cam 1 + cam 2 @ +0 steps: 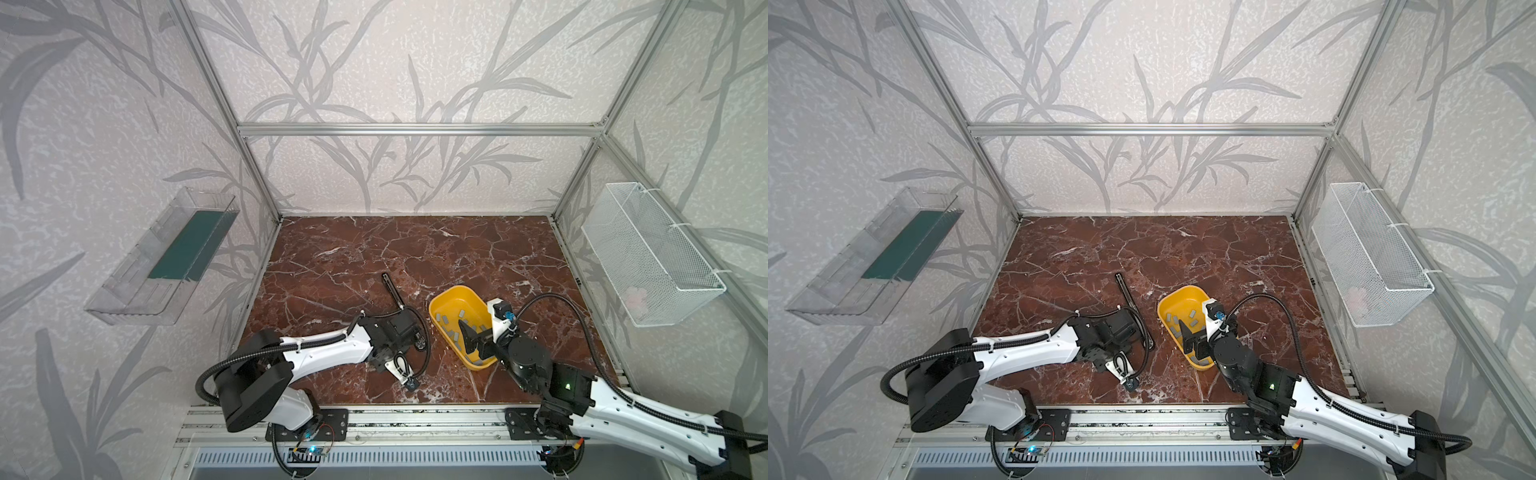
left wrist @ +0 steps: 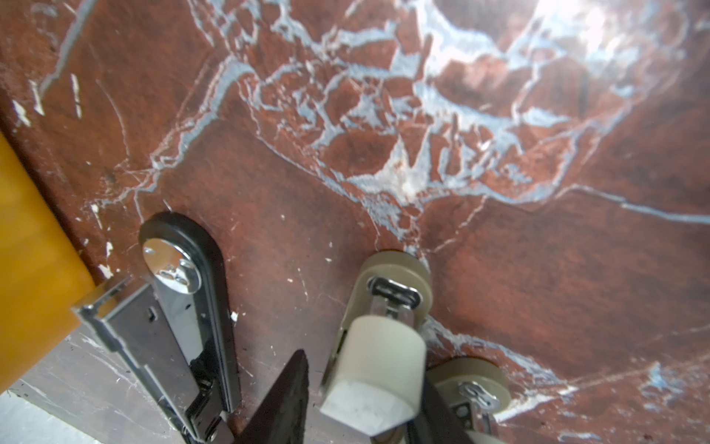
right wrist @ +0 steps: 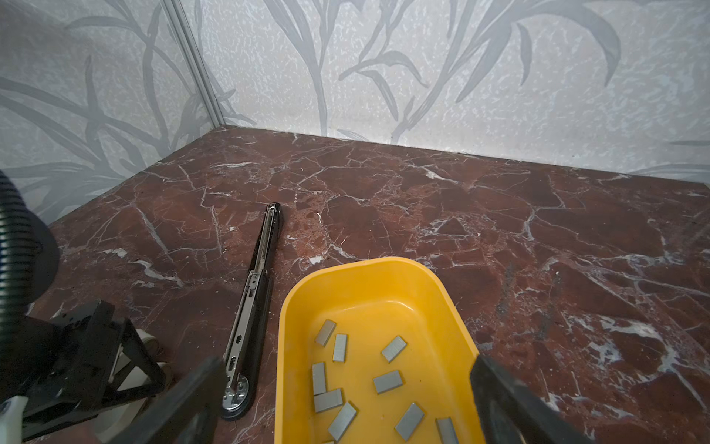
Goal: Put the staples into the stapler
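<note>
My left hand [image 2: 363, 378] is half closed around a cream stapler [image 2: 380, 346], and the black one lies opened flat on the counter [image 3: 422, 215] just beside it. My right hand [image 3: 347, 365] hangs wide open over the yellow tray [image 3: 369, 263] of loose staples [image 3: 388, 382].

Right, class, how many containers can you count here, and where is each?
3. A yellow tub sits on the marble table right of the stapler; a clear plastic bin hangs on the left wall; a white mesh basket hangs on the right wall. None seems hidden.
</note>
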